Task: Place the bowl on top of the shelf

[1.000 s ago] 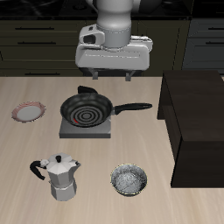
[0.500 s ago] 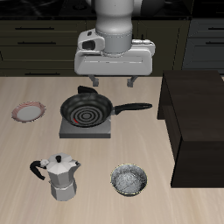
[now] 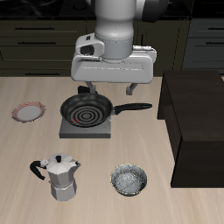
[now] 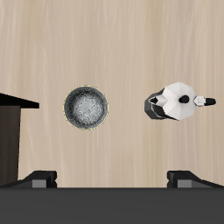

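Note:
The bowl is small and round, speckled grey-white inside with a dark rim. It stands on the table near the front edge, beside the moka pot. It also shows in the wrist view. The shelf is a large dark brown box with a flat top at the table's side; its corner shows in the wrist view. My gripper hangs open and empty above the back of the table, over the frying pan, well behind the bowl. Its fingertips show in the wrist view.
A black frying pan sits on a grey stove plate mid-table. A silver moka pot stands near the front edge and shows in the wrist view. A white plate with a pink rim lies at the left edge of the table.
My gripper has come slightly lower and forward, toward the table's middle. Nothing on the table has moved.

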Robot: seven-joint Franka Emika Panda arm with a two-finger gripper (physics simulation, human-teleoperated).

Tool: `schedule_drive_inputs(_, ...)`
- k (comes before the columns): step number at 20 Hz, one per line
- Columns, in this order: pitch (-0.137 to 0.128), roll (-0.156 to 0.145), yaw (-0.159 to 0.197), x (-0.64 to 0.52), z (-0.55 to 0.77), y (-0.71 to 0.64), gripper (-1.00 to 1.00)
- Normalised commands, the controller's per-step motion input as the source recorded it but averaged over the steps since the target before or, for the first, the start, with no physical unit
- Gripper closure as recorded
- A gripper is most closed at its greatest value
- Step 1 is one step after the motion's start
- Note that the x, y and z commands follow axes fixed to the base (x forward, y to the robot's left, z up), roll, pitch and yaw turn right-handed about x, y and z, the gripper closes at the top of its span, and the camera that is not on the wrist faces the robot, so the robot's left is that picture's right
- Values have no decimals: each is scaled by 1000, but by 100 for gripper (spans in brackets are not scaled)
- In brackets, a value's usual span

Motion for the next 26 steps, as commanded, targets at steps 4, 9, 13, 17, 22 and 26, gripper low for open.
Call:
schedule_drive_inputs(4, -10, -11, 14, 253, 1, 35, -100)
schedule_drive_inputs(9, -17, 2, 17, 207, -11, 160, -100)
schedule_drive_inputs(13, -2, 13, -1, 105, 7, 155, -100)
schedule_drive_inputs(17, -39, 25, 34, -17, -54, 118, -100)
schedule_drive_inputs(22, 22, -8, 8, 65, -218, 26, -100)
schedule_drive_inputs(26, 18, -15, 18, 89, -377, -24, -100)
